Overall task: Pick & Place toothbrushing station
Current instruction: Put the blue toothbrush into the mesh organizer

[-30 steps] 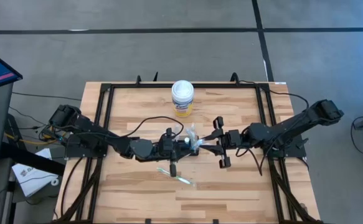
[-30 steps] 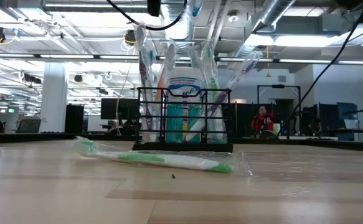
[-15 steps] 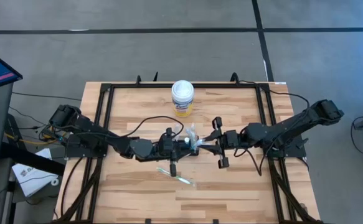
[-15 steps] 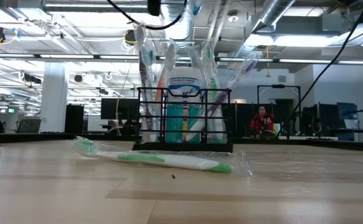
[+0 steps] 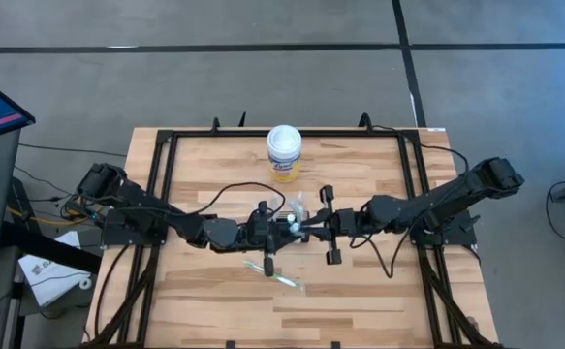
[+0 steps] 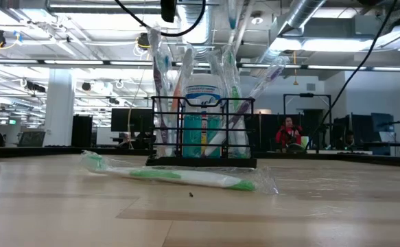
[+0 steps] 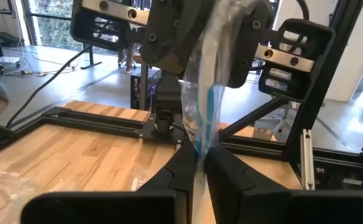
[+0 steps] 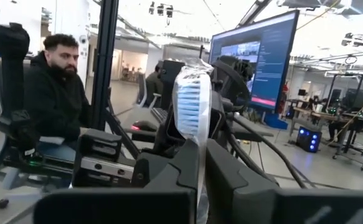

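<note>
A clear-wrapped toothbrush (image 5: pixel 298 209) with blue bristles (image 8: pixel 190 99) stands upright above the table's middle. My left gripper (image 7: pixel 200 158) and my right gripper (image 8: pixel 201 155) are both shut on it, meeting nose to nose (image 5: pixel 301 227). The toothbrushing station (image 6: pixel 203 130), a black wire-mesh caddy, rests on its base on the table and holds several wrapped toothbrushes and a bottle of blue-green mouthwash; the arms hide it in the high view. A wrapped green toothbrush (image 6: pixel 186 177) lies flat on the table nearer the front edge (image 5: pixel 280 278). My left gripper pinches the wrapped toothbrush between its two fingers, on the wrapper just below the blue part (image 7: pixel 201 146). The fingers come level from the table's left. The toothbrush stands upright above them, clear of the table. My right gripper pinches the same toothbrush just below its bristle head (image 8: pixel 198 146), between its two fingers. They reach in level from the table's right, across the brush. The head stands upright above the fingers.
A white-lidded, yellow-labelled canister (image 5: pixel 284 153) stands at the far middle of the table. Black frame rails (image 5: pixel 166 194) run along the table's sides. A seated person (image 8: pixel 50 93) shows beyond the table in the right wrist view.
My right gripper has moved toward the table's left, up to my left gripper, and has taken hold of the upright toothbrush. My left gripper and the toothbrush have kept still.
</note>
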Available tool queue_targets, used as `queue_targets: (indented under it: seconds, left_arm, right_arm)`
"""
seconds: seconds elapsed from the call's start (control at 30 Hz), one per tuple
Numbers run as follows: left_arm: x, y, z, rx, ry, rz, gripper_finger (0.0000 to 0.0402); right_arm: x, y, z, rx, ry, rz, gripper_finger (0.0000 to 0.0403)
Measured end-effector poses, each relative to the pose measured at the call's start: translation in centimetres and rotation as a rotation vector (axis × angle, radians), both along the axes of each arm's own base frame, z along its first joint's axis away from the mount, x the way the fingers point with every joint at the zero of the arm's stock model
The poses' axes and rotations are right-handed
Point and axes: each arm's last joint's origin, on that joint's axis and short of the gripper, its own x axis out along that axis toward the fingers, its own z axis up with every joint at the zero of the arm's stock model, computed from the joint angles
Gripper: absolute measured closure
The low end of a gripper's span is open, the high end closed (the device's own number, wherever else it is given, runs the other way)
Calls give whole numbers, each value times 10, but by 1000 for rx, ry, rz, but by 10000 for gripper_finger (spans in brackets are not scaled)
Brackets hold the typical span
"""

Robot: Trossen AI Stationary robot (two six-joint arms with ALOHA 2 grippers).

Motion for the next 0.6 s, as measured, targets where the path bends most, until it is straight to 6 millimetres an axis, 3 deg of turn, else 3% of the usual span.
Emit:
queue_targets:
  seconds: [0.27,0.6]
  left_arm:
    - [-1,0,-2,4,0,-1,356]
    - [-17,-1,18,47,0,-14,353]
  right_arm:
    - [-2,1,1,-22,63,15,401]
    - [-4,2,1,-44,79,-18,402]
